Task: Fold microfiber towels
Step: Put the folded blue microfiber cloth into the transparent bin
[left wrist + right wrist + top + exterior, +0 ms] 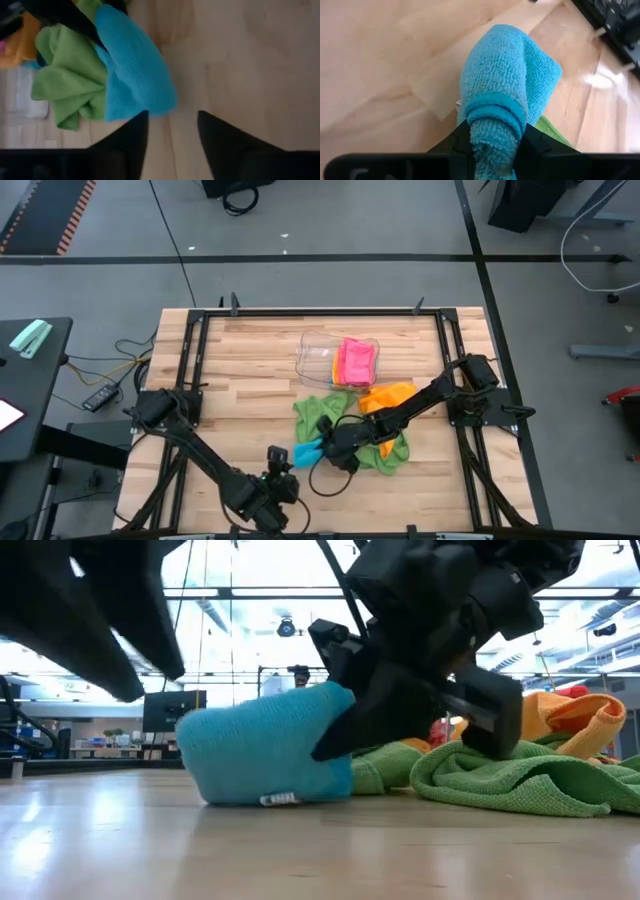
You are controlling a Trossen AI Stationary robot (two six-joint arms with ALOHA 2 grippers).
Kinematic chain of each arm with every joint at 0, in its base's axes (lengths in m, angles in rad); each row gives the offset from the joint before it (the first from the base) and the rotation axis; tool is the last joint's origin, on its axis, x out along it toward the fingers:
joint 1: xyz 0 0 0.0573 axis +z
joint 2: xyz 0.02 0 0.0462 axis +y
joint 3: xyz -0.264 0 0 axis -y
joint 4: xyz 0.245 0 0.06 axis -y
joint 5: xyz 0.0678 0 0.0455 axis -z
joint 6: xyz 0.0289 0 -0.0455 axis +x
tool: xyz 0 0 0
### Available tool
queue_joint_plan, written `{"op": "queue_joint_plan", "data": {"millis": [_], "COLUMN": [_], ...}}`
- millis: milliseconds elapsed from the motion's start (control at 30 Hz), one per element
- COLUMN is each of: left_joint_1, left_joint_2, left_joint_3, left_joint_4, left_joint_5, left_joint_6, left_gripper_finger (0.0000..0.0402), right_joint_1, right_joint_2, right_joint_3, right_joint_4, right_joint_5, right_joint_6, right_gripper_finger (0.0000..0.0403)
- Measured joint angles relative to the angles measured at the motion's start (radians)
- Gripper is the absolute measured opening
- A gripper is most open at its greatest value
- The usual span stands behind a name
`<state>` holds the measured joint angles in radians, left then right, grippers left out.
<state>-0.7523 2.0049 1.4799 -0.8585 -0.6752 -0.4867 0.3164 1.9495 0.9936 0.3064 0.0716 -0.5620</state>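
A blue microfiber towel [308,452] lies bunched on the wood table, its underside on the boards [265,755]. My right gripper [326,446] is shut on its right end. My left gripper [172,120] stands open just on the near side of the blue towel, with bare table between its fingers. Green towels [330,412] and an orange towel [390,395] lie heaped under the right arm. A pink towel [356,360] lies in the clear tray [315,355]. My right gripper pinches a bunched fold of the blue towel [497,131] between its two fingers, several layers thick. The fingers come slanting down from the table's right. The rest of the towel swells out ahead of the fingers and rests on the table [270,790].
The green heap [500,780] lies right behind and to the right of the blue towel. The clear tray stands toward the far edge. Bare wood shows at the table's left half [240,380] and near edge.
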Motion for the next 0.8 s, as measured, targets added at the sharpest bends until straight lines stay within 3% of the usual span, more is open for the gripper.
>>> {"op": "queue_joint_plan", "data": {"millis": [167,333,500,800], "left_joint_1": [0.022,0.044,0.082,0.122], "left_joint_2": [0.034,0.076,0.086,0.092], "left_joint_3": [0.001,0.001,0.000,0.001], "left_joint_4": [0.021,0.023,0.033,0.038], "left_joint_5": [-0.021,-0.044,-0.065,-0.063], "left_joint_6": [-0.050,-0.062,-0.104,-0.130], "left_gripper_finger": [0.0273,0.0315,0.0320,0.0294], "right_joint_1": [0.000,0.000,0.002,0.024], "right_joint_2": [-0.001,-0.001,-0.002,-0.042], "right_joint_3": [0.000,0.000,0.000,0.000], "right_joint_4": [0.021,0.032,0.041,0.038], "right_joint_5": [-0.001,0.000,0.004,0.025], "right_joint_6": [0.113,0.167,0.195,0.230], "right_gripper_finger": [0.0099,0.0099,0.0099,0.0099]}}
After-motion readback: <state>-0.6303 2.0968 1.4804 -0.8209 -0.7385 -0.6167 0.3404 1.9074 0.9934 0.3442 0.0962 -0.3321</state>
